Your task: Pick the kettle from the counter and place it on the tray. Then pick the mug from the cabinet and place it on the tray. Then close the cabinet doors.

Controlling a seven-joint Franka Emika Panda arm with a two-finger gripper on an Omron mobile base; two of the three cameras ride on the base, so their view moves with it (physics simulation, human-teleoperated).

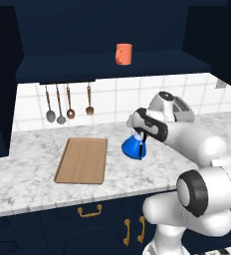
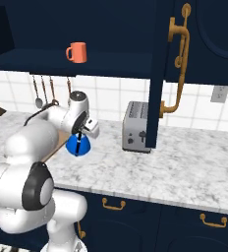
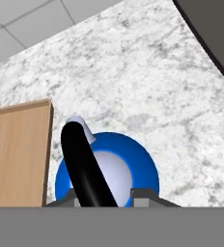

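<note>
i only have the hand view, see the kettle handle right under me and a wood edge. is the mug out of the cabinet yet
Observer: No. The mug stands on the cabinet shelf, above the counter.
Operator: are the cabinet doors open
Observer: Yes. In the right base view one door stands swung out toward the camera, its brass handle showing.
Operator: anything else near the kettle i should know about
Observer: A silver toaster sits on the counter beyond the kettle, on the side away from the tray.
Operator: how much tray is free
Observer: The left base view shows nothing on the whole board.
</note>
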